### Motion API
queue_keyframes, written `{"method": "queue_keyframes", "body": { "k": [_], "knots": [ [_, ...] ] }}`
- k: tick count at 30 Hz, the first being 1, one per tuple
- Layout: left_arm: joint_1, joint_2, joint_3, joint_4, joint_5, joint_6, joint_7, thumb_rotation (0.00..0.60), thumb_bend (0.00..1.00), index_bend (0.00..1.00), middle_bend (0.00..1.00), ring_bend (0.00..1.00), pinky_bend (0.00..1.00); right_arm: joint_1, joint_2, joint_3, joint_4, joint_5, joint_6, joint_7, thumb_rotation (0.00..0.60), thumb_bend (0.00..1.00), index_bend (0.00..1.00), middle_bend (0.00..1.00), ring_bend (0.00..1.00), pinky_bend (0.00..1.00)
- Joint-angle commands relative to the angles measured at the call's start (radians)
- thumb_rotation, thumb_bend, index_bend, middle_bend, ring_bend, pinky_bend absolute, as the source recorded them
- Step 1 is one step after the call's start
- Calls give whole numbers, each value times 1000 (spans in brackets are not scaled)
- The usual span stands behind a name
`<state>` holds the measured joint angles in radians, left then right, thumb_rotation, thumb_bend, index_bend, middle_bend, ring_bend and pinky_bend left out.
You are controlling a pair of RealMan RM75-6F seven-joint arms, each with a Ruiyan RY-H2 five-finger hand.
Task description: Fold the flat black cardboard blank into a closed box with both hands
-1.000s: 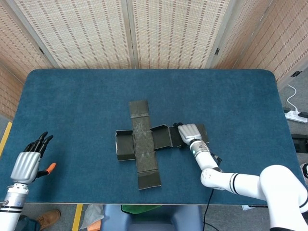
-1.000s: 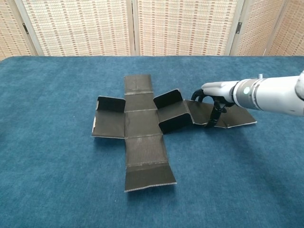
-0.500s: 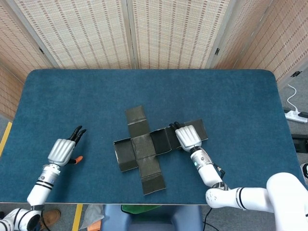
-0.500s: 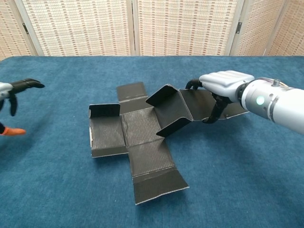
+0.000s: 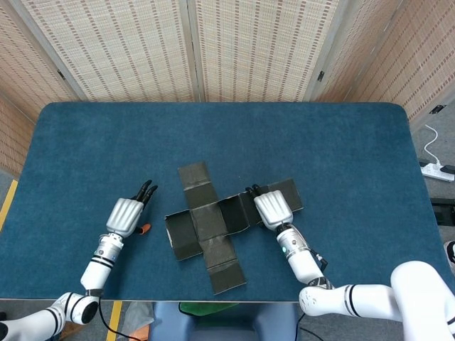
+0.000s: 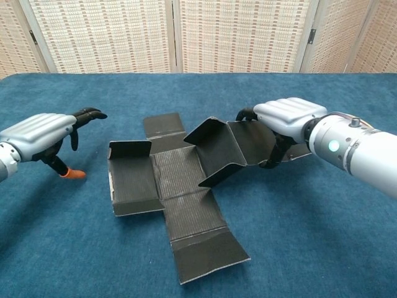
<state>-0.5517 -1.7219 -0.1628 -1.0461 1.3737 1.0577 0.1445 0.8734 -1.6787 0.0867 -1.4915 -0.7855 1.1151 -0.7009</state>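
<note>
The black cardboard blank is a cross-shaped sheet of dark, finely ribbed card with pale cut edges, spread on the blue bench and turned slightly askew to its edges. Its long strip runs from a far flap down through the centre panel to a near end flap that curls up a little at the front. The left arm of the cross lies mostly flat, with its far edge flap standing upright. The right arm is lifted clear of the bench: its panel tilts up steeply, creased into a shallow trough, with a small flap folded along the raised edge. The far end of this arm is held up off the bench in the right hand.
</note>
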Motion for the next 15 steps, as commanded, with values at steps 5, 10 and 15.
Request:
{"method": "queue_keyframes", "body": {
  "k": [5, 10, 15],
  "knots": [
    [-30, -51, 5, 20, 25, 3, -98, 600, 175, 0, 0, 473, 643, -8, -12, 17, 1, -8, -1, -14, 600, 254, 464, 446, 786, 1000],
    [-38, -59, 6, -16, 35, 1, -219, 600, 173, 0, 0, 467, 646, -12, -12, 25, -1, -14, -10, -23, 600, 254, 464, 446, 787, 1000],
    [-44, -36, 7, -61, 68, 25, -353, 600, 179, 0, 0, 462, 649, -5, 6, 24, -13, -38, -39, -34, 600, 254, 464, 446, 787, 1000]
  ]
}}
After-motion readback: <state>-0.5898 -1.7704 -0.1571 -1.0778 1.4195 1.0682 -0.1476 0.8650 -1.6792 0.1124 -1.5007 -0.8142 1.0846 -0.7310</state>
